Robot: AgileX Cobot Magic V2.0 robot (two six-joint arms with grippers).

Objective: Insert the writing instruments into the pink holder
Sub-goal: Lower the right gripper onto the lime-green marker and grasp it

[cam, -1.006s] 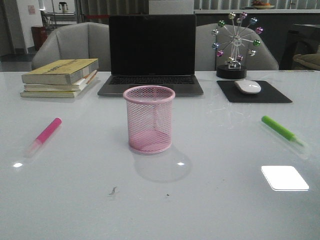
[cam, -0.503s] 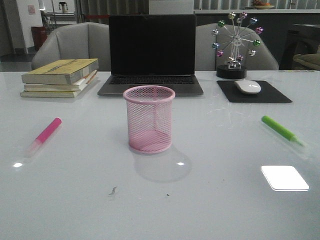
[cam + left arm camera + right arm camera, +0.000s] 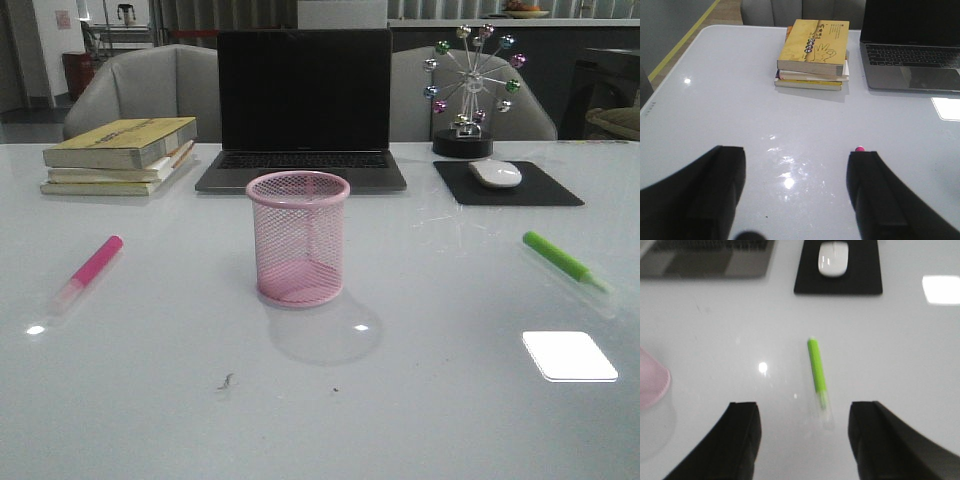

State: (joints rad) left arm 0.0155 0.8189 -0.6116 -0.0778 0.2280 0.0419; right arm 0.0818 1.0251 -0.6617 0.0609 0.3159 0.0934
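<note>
The pink holder [image 3: 298, 238] stands upright and empty at the table's middle; its rim [image 3: 651, 380] shows at the edge of the right wrist view. A hot pink marker [image 3: 88, 273] lies flat to its left, a bright green marker [image 3: 563, 262] to its right. Neither gripper shows in the front view. My left gripper [image 3: 797, 187] is open above bare table, and only the pink marker's tip [image 3: 859, 148] peeks past one finger. My right gripper [image 3: 805, 432] is open, with the green marker [image 3: 817, 371] lying just beyond the gap between its fingers.
A stack of books [image 3: 122, 155] lies at the back left, also in the left wrist view [image 3: 812, 52]. An open laptop [image 3: 303, 110] sits behind the holder. A white mouse [image 3: 496, 173] on a black pad [image 3: 512, 187] and a ball ornament [image 3: 468, 85] stand at the back right.
</note>
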